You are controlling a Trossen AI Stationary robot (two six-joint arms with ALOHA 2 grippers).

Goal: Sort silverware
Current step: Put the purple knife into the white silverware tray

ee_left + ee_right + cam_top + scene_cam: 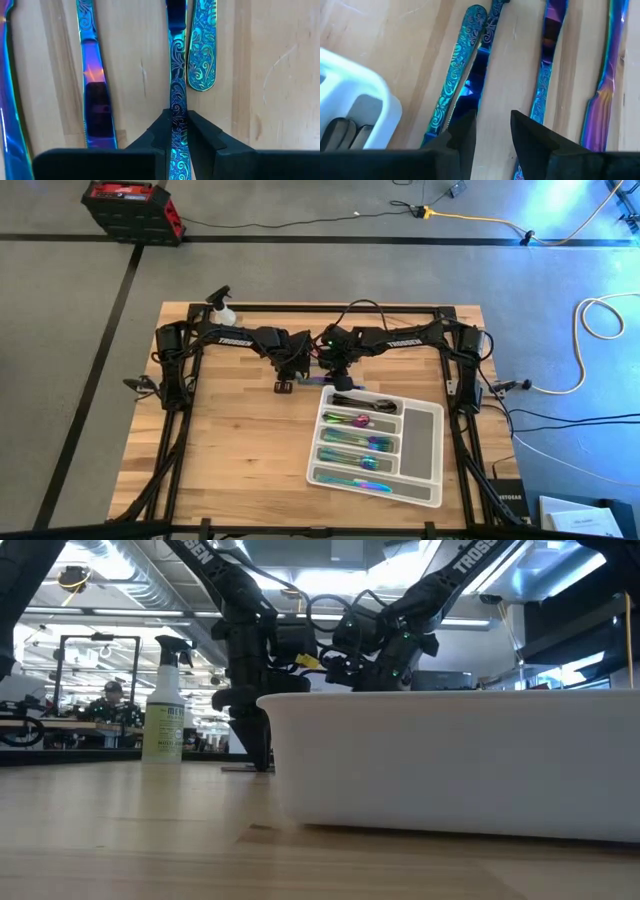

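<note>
Lifting now risks snagging, because the left gripper (179, 131), clamped on one knife handle (178, 85), sits beside another handle (202, 50); the right gripper (492, 131) hangs open.

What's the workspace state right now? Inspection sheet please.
Surface: wooden table, bare at the near left.
Job's things: silverware sorted in the white tray; loose pieces on the wood by the grippers.
Clutter: spray bottle at the far left.
Grippers: left gripper shut on an iridescent handle; right gripper open above loose pieces.
Cables: white and yellow cords on the floor.
Surroundings: red case on the floor.
</note>
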